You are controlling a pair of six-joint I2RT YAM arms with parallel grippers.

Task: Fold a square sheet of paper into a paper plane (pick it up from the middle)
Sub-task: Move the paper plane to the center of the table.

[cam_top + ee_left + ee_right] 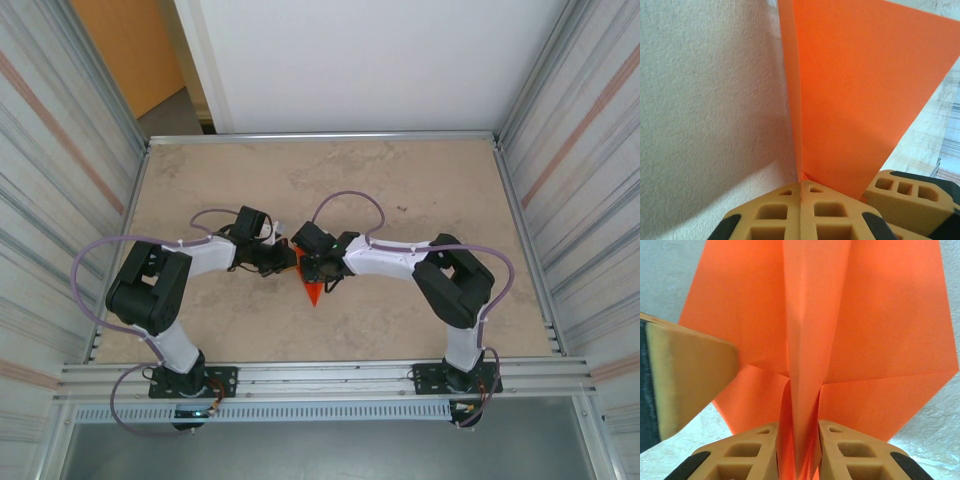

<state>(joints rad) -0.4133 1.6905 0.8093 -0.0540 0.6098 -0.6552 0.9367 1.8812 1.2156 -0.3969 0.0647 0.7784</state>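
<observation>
Beside the paper plane (880, 340), left tool (801, 190).

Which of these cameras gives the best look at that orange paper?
The right wrist view: the orange paper sits close up, showing its raised centre fold and a flap on each side. The left wrist view catches one flat face and a thin edge. The top view gives a small, distant tip.
</observation>
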